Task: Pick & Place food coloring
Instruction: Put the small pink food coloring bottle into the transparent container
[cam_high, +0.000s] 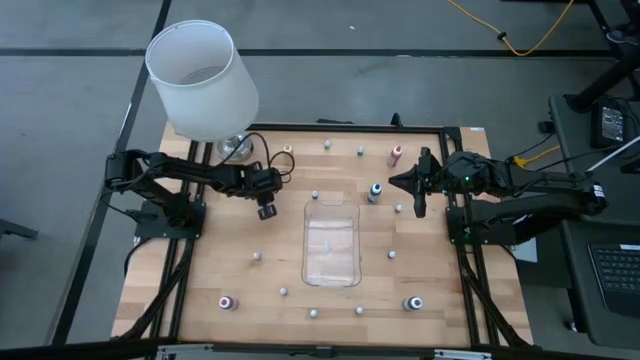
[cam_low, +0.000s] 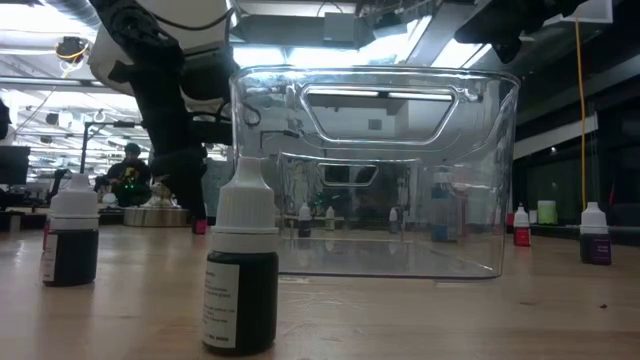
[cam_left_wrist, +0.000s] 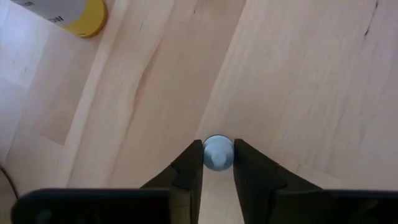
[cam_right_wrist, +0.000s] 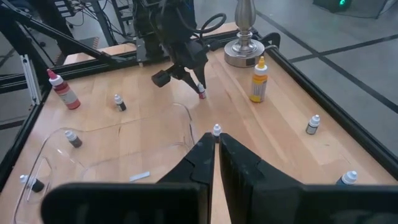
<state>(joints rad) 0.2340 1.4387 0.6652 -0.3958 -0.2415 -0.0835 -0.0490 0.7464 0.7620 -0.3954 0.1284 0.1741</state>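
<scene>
Several tiny food coloring bottles stand scattered on the wooden table (cam_high: 200, 270), among them a dark one (cam_low: 240, 280) close in the low view. My left gripper (cam_high: 266, 210) is left of the clear tray (cam_high: 332, 242), pointing down, shut on one small bottle with red colouring (cam_right_wrist: 201, 93). My right gripper (cam_high: 418, 200) hovers right of the tray's far end, shut and holding nothing. A pale-capped bottle (cam_right_wrist: 216, 129) stands just beyond its fingertips. My left gripper holds the small bottle by its pale cap (cam_left_wrist: 217, 151), pinched between the two fingers, which come from above and point down. The bottle hangs upright below the fingers (cam_right_wrist: 196, 79). Whether its foot rests on the table or is just clear, I cannot tell.
A lamp with a white shade (cam_high: 200, 75) stands on its metal foot (cam_right_wrist: 245, 51) at the far left corner. Near it is a yellow bottle (cam_right_wrist: 259, 81), and farther off a larger red bottle (cam_high: 396, 154). A blue bottle (cam_high: 375, 192) stands by the tray's far right corner. Black rails (cam_high: 462, 250) frame the table.
</scene>
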